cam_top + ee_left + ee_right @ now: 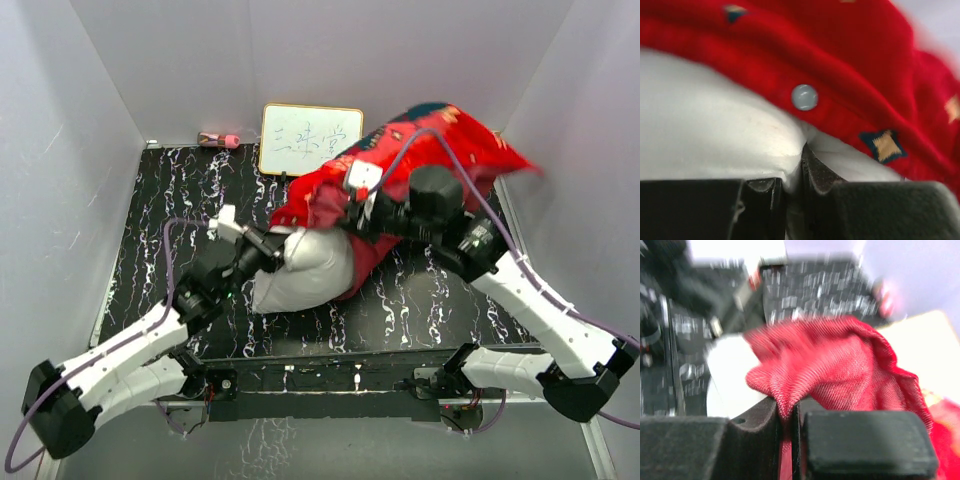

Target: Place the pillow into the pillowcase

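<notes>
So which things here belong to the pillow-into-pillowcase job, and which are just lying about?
Job:
- pillow, pinched by the left gripper
- pillowcase, pinched by the right gripper

Lying about:
- whiteboard
- small pink object beside it

Place: a robot test cell in a lab, not a home.
Enclosure: plain pale walls close in 3 sides of the work area.
Surface: a black counter with white marbled streaks fills the floor of the box.
Machines: left arm and right arm, white and black, are fixed to a dark base rail at the near edge.
Wiring: a purple cable runs exposed along the arms.
Label: a small whiteboard with handwritten characters leans on the back wall.
Goods handled: pillow and red pillowcase, bedding held above the counter between the arms.
</notes>
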Tool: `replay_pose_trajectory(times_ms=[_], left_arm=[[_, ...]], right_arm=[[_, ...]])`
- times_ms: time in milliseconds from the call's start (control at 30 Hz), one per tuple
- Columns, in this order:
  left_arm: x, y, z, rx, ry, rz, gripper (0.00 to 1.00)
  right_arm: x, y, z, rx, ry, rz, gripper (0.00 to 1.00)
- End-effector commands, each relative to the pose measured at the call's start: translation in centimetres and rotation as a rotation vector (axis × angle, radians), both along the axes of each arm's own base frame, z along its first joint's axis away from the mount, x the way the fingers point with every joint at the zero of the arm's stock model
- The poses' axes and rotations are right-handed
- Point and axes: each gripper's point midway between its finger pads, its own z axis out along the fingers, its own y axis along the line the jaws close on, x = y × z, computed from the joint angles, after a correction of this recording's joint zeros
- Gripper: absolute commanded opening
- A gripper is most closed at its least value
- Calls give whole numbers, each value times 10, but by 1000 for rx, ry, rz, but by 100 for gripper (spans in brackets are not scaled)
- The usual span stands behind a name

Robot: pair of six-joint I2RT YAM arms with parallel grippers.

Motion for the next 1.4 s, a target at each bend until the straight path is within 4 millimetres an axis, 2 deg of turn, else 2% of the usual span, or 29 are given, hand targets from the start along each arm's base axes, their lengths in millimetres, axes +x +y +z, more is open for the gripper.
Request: replay_pose_trajectory(times_ms=[0, 67, 100, 133, 167, 233, 300, 333, 367, 400, 433, 500, 533, 600, 633, 733, 800, 867, 967, 1033, 1100, 1167, 1233, 1300, 1367], left_arm=[[2, -47, -2, 207, -19, -228, 5], [7, -68, 9, 218, -47, -288, 6], [9, -75, 13, 218, -61, -302, 6], [10, -78, 15, 217, -69, -306, 5], [12, -78, 14, 213, -70, -297, 6], [13, -68, -2, 209, -41, -243, 9], [6, -47, -46, 208, 43, -173, 12], [3, -37, -59, 185, 86, -134, 15], [-4, -27, -73, 172, 113, -110, 17], [-9, -18, -84, 168, 141, -91, 22], [-15, -10, -93, 171, 166, -76, 29], [-24, 6, -98, 195, 180, -49, 45], [-28, 15, -94, 218, 173, -34, 51], [-34, 37, -80, 291, 139, 5, 63], [-37, 48, -71, 331, 112, 21, 68], [-52, 70, -43, 441, -2, -14, 77], [-64, 73, -28, 492, -64, -82, 78], [-74, 66, -17, 524, -128, -181, 79], [-84, 39, -4, 532, -230, -362, 77], [-83, 21, -6, 521, -265, -435, 77], [-73, 14, -22, 578, -268, -453, 77], [-55, 26, -44, 702, -220, -384, 79], [-40, 47, -61, 814, -124, -269, 82], [-33, 64, -69, 849, -40, -162, 87], [-32, 73, -71, 802, 13, -78, 91]], right_arm=[[-51, 28, 204, 458, -368, 304, 8], [-45, 40, 207, 481, -345, 322, 8], [-38, 46, 198, 478, -310, 309, 8], [-26, 53, 181, 460, -259, 274, 8], [-11, 60, 156, 428, -203, 225, 8], [14, 68, 97, 337, -93, 133, 8], [32, 71, 33, 226, 25, 69, 8], [37, 70, 8, 189, 82, 44, 10], [40, 65, -15, 165, 147, 20, 14], [40, 61, -23, 167, 187, 17, 18], [36, 59, -23, 175, 207, 38, 25], [20, 56, -6, 199, 201, 123, 46], [11, 54, 8, 217, 179, 171, 56], [-7, 48, 41, 255, 108, 254, 87], [-14, 44, 57, 276, 67, 273, 98], [-23, 25, 92, 322, -54, 249, 100], [-19, 11, 94, 304, -80, 216, 100], [-13, -3, 85, 276, -77, 167, 100], [-16, -21, 63, 232, -57, 130, 100], [-15, -32, 45, 201, -20, 99, 99], [-8, -43, 20, 165, 41, 36, 100], [-2, -51, -13, 117, 121, -35, 99], [1, -55, -44, 68, 201, -83, 97], [3, -58, -72, 19, 281, -114, 95], [6, -59, -87, -1, 306, -134, 93]])
